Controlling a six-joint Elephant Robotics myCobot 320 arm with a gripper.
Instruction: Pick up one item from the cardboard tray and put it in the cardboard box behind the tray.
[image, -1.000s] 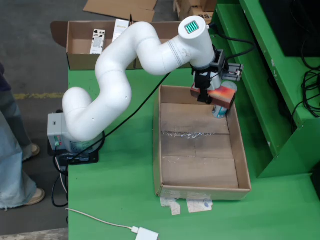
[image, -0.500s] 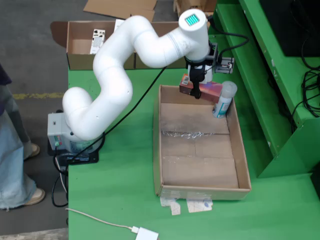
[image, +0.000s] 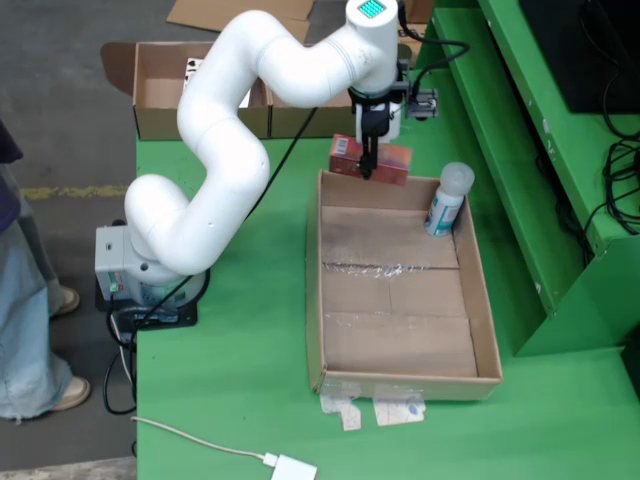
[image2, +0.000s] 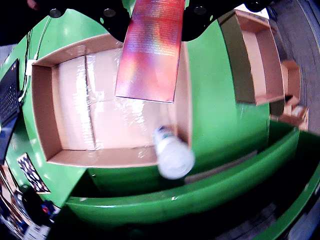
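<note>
My gripper (image: 368, 160) is shut on a red carton (image: 371, 159) and holds it above the far edge of the cardboard tray (image: 487, 330). In the wrist view the red carton (image2: 150, 50) hangs lengthwise from the gripper (image2: 155, 12) over the tray's rim (image2: 42, 115). A white bottle with a blue label (image: 447, 200) stands in the tray's far right corner; it also shows in the wrist view (image2: 172, 156). The open cardboard box (image: 160, 95) stands behind the tray at the far left, partly hidden by the arm; the wrist view shows it at the right (image2: 255, 55).
A raised green shelf (image: 540, 170) runs along the right of the table. A white cable and plug (image: 290, 466) lie at the near edge. A person's leg (image: 25, 300) is at the left beside the arm's base (image: 130, 265).
</note>
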